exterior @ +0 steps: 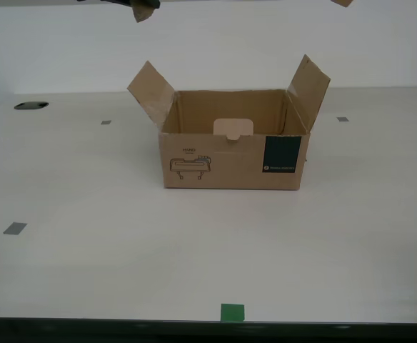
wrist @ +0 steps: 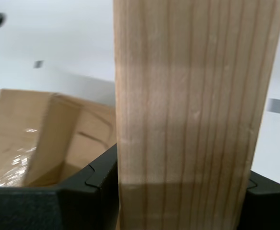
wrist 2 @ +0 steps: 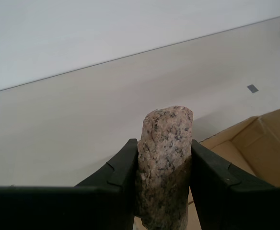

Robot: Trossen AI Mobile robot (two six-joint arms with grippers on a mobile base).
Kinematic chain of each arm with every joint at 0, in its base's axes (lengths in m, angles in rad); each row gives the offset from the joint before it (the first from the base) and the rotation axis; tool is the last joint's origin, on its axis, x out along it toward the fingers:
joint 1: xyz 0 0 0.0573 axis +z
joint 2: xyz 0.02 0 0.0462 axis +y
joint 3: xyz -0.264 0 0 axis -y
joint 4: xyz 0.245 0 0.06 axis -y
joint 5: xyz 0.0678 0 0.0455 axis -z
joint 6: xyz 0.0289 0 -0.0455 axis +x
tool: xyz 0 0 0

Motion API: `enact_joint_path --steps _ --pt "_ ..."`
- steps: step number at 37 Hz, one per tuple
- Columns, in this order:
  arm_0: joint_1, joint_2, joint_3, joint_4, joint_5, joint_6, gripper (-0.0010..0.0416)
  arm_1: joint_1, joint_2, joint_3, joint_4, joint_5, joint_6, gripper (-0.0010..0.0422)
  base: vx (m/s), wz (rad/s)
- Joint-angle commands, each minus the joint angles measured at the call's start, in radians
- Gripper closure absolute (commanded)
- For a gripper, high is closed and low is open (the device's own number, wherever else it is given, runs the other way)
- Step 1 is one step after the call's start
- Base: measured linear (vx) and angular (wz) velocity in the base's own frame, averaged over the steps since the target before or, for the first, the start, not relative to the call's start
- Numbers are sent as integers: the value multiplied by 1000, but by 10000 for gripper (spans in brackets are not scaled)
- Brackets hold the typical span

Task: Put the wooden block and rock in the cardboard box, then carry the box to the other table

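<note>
Green tape (exterior: 232,312) marks the pale table (exterior: 87,271) before the cardboard box (exterior: 233,153); my first gripper (wrist: 180,191) clamps the wooden block (wrist: 192,110), my second gripper (wrist 2: 163,177) the rock (wrist 2: 165,158).

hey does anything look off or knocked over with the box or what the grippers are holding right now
Nothing stands out. The cardboard box sits upright on the table with both side flaps up and no visible damage. My second gripper holds the rock squarely, and my first gripper holds the wooden block. Nothing is spilled.
</note>
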Motion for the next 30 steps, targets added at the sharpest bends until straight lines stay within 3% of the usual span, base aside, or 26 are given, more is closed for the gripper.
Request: enact_joint_path --steps 1,6,10,13,20,28,30 --pt "21 -2 1 4 -32 -8 406 -28 0 2 10 5 12 413 0 0" --pt "59 -2 1 5 -33 -12 406 -61 0 1 10 11 43 413 0 0" --pt "96 -2 1 9 -33 -22 406 -82 0 0 19 61 49 413 0 0" --pt "128 -2 1 16 -33 -29 406 -96 0 0 31 76 61 413 0 0" --pt "197 -2 1 19 -33 -56 406 -114 0 -5 39 81 145 413 0 0" --pt "240 -2 0 20 -33 -72 406 -116 0 -64 80 185 148 413 0 0" --pt "247 -2 -9 28 -33 -77 406 -117 0 -85 98 189 148 413 0 0"
